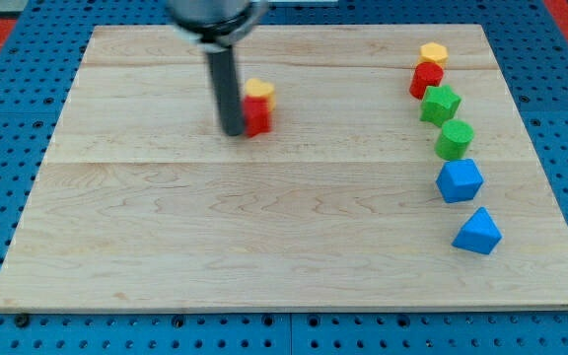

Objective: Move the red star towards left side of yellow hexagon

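You see my tip [234, 131], a bare rod with nothing to grasp, touching the view's-left side of a red block [256, 116] near the table's [264, 256] top edge, a yellow block [259, 90] just above it. Six blocks line the view's right edge, topped by a yellow hexagon [434, 53].

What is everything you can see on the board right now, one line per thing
Yellow block: 1, yellow, upper middle, touching the red block below it.
Red block: 1, red, upper middle, right beside my tip.
Yellow hexagon: 1, yellow, top of the right-hand column.
Second red block: 1, red, just under the hexagon.
Green blocks: 2, green, mid-column.
Blue blocks: 2, blue, bottom of the column.
Board: 1, pale wood, on a blue surface.
My tip: 1, dark rod, on the view's left of the red block.
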{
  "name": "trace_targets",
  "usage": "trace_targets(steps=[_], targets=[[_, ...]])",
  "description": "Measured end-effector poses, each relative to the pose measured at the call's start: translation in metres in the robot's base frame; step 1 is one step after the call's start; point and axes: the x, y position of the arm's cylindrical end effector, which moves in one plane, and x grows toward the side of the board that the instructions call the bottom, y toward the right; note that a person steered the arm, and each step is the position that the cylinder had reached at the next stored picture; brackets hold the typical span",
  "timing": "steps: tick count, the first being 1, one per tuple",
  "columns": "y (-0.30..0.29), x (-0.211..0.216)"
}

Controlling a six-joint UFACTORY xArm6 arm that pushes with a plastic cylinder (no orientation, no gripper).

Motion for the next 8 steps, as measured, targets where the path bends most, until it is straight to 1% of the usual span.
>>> trace_targets(steps=[1, 2, 3, 4, 6, 8], targets=[[0.032, -0.050], [0.065, -0.071], [0.115, -0.081], [0.126, -0.095], [0.125, -0.100], [0.170, -0.109]])
